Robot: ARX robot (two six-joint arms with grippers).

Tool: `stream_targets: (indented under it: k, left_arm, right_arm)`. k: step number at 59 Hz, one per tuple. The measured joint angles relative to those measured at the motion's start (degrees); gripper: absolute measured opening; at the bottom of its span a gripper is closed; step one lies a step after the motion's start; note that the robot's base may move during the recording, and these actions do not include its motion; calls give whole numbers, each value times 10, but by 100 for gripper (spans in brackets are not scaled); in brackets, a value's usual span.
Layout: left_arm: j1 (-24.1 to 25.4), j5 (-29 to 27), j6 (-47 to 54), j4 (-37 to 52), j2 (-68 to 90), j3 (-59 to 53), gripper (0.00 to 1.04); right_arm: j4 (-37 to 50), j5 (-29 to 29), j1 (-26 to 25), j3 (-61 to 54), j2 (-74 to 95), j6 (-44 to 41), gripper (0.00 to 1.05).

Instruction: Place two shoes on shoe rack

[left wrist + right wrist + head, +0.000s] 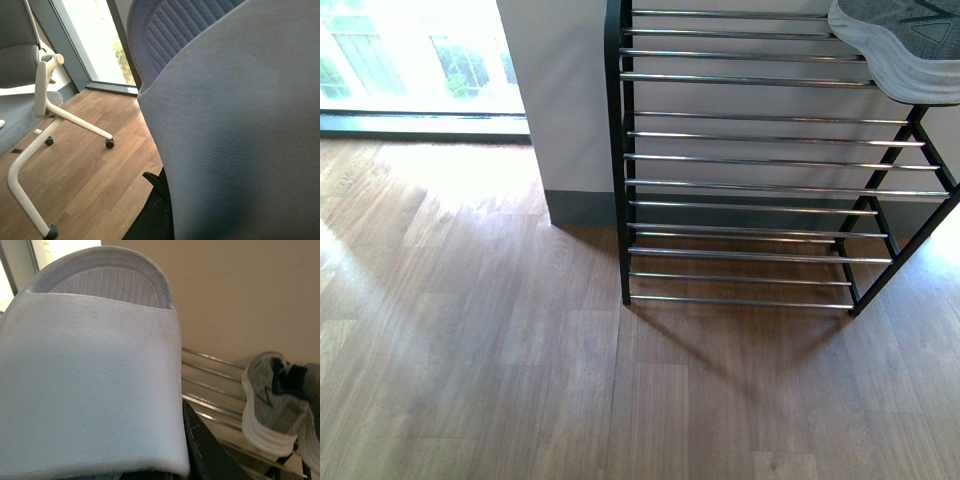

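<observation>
A pale blue slide [240,125] fills most of the left wrist view, with my left gripper [190,215] shut on it. Only one dark finger [156,192] shows at its edge. My right gripper [150,460] is shut on the other pale blue slide [90,380], whose ribbed footbed points up, with a dark finger [205,450] beside it. The black-framed shoe rack [620,150] with chrome bars stands against the wall. A grey sneaker [910,45] rests on its top tier at the right. The right wrist view shows that sneaker [272,405] close beyond the slide. Neither arm appears in the front view.
Wooden floor [470,350] spreads in front of the rack and to its left. A bright window [410,50] is at the far left. The left wrist view shows a grey office chair [20,60] with white legs and castors on the floor.
</observation>
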Motion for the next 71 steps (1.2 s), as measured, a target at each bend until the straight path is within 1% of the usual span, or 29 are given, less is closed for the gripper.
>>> stream_targets:
  k: [6,13,23,37,43,52,61,71]
  left_arm:
    - [0,0,0,0,0,0,2]
    - [0,0,0,0,0,0,2]
    - [0,0,0,0,0,0,2]
    - [0,0,0,0,0,0,2]
    - [0,0,0,0,0,0,2]
    - [0,0,0,0,0,0,2]
    - [0,0,0,0,0,0,2]
    - [0,0,0,0,0,0,2]
  right_arm:
    - [-7,24,17,66,80,0,1]
    - [-34,57,39,183,199,-7,1]
    - [-78,82,45,335,342,-62,1]
    - [-131,107,44,446,466,-132,1]
    - [-162,117,39,497,517,-153,1]
    - [-206,133,27,565,572,-164,1]
    - [-249,169,-6,652,610,-166,1]
    - [-271,194,-24,681,617,-170,1]
